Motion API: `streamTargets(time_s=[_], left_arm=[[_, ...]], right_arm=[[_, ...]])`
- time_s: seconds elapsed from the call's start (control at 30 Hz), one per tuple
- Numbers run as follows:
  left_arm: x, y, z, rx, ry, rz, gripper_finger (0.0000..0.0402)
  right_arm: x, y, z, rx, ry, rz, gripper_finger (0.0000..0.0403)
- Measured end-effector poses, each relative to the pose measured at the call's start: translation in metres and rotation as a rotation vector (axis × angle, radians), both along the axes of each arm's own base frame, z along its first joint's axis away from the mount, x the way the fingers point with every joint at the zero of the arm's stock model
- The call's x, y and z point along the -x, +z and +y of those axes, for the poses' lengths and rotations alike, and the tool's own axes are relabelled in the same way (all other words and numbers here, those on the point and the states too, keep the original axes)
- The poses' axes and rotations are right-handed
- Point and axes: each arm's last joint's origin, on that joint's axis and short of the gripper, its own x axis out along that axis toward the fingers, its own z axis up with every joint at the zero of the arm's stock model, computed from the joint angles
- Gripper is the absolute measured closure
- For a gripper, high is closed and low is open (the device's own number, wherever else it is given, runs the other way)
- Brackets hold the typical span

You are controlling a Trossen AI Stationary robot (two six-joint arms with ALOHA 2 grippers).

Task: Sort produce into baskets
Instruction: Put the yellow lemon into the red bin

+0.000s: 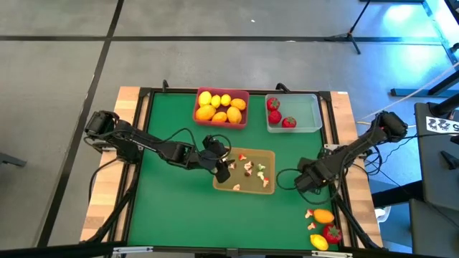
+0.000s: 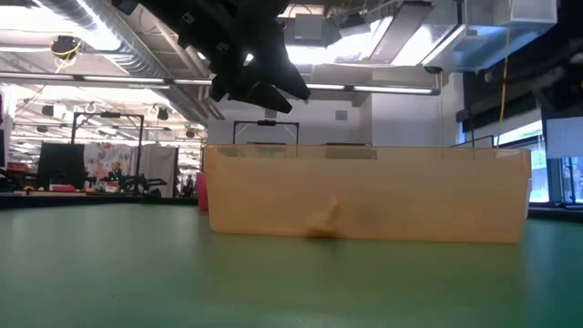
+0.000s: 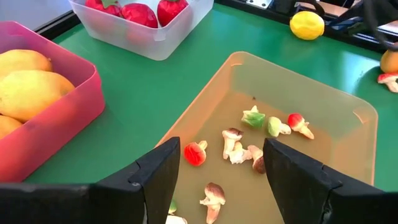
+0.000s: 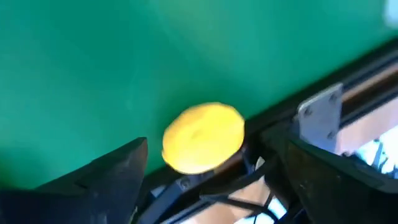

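The tan basket (image 1: 271,155) holds several small mushroom-like pieces (image 3: 239,149). My left gripper (image 3: 221,177) hangs open above its left end, nothing between the fingers; it also shows in the high view (image 1: 222,168) and the low view (image 2: 260,82). The pink-red basket (image 1: 245,93) holds lemons (image 1: 221,107). The clear basket (image 1: 305,115) holds red fruits (image 1: 275,115). My right gripper (image 4: 208,180) stands open above a yellow lemon (image 4: 203,137) that lies on the green table against its right rail; the fingers are clear of it.
Loose produce lies at the table's near right corner: an orange fruit (image 1: 323,215), a red fruit (image 1: 331,233), a yellow fruit (image 1: 318,243) and small mushroom bits (image 1: 310,213). A black rail (image 1: 337,143) frames the table. Bare green mat (image 1: 172,208) lies at the near left.
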Motion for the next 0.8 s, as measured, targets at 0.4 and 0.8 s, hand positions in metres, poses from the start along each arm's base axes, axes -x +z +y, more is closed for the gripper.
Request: streamTargets(time_s=[0.4,0.8], left_arm=[[0.000,0.000,0.000,0.000,0.002,0.000,0.0176],[0.000,0.000,0.000,-0.005,0.000,0.003,0.0176]], right_arm=[[-0.010,-0.005,-0.023,-0.022,-0.187,0.042,0.0017],[-0.023,-0.024,-0.032,-0.101,-0.257,0.208,0.0017]])
